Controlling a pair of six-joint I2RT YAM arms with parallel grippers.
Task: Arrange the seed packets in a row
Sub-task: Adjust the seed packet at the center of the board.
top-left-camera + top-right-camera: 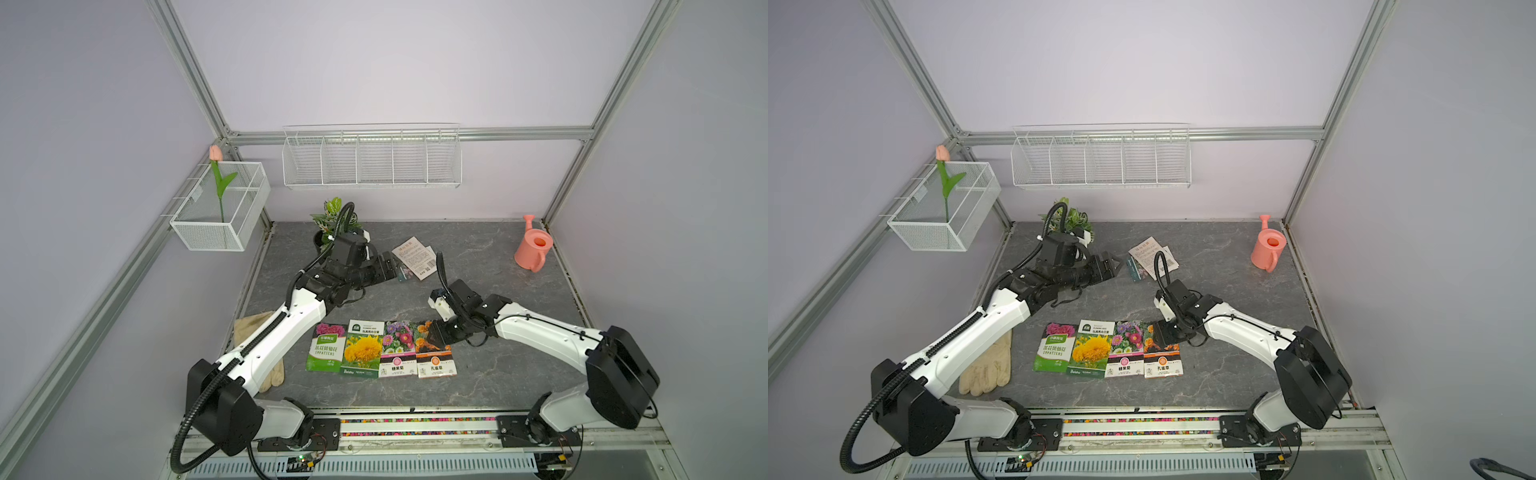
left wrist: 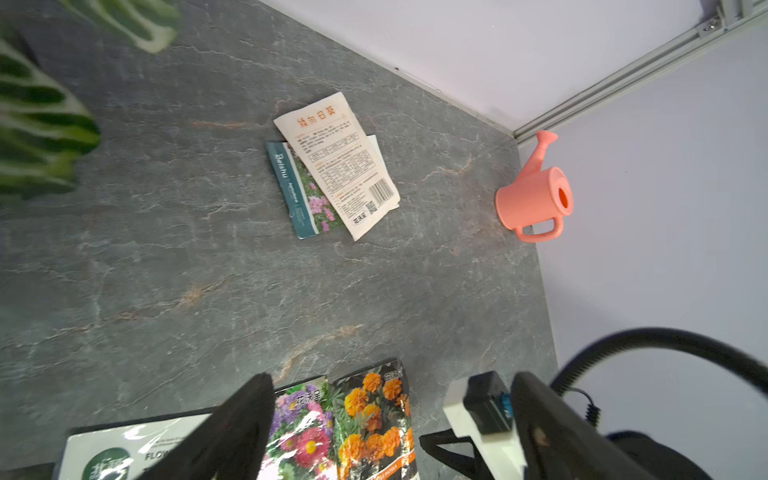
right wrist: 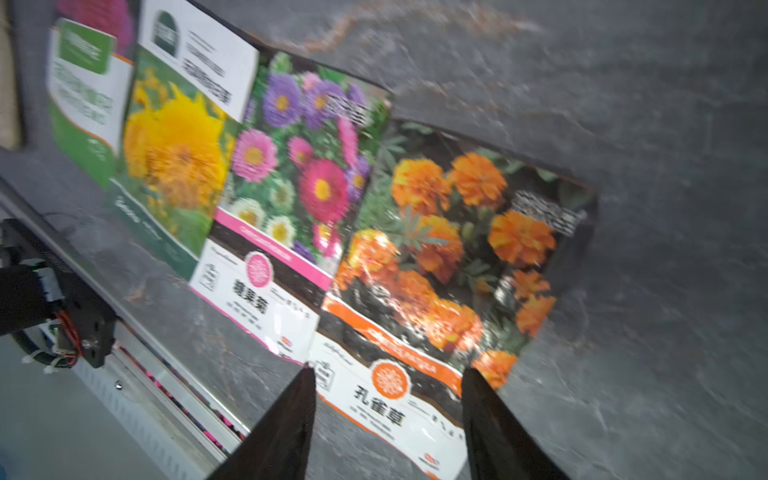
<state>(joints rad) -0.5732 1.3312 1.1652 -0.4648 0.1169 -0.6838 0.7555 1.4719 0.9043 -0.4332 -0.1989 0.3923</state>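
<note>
Four seed packets (image 1: pixel 365 351) lie edge to edge in a row on the near part of the surface (image 1: pixel 498 332), with the orange packet (image 1: pixel 434 361) at the right end. The right fingers (image 3: pixel 286 428) stand apart over it, gripping nothing. Far back, a white packet (image 2: pixel 340 166) lies on a teal packet (image 2: pixel 291 187), and the left fingers (image 2: pixel 237 436) hang wide open just left of them. That pair looks next: lift the top one and set it right of the orange.

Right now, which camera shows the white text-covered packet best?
The left wrist view: the white packet is large, unobstructed, its print visible. In both top views it looks small; the right wrist view misses it.
</note>
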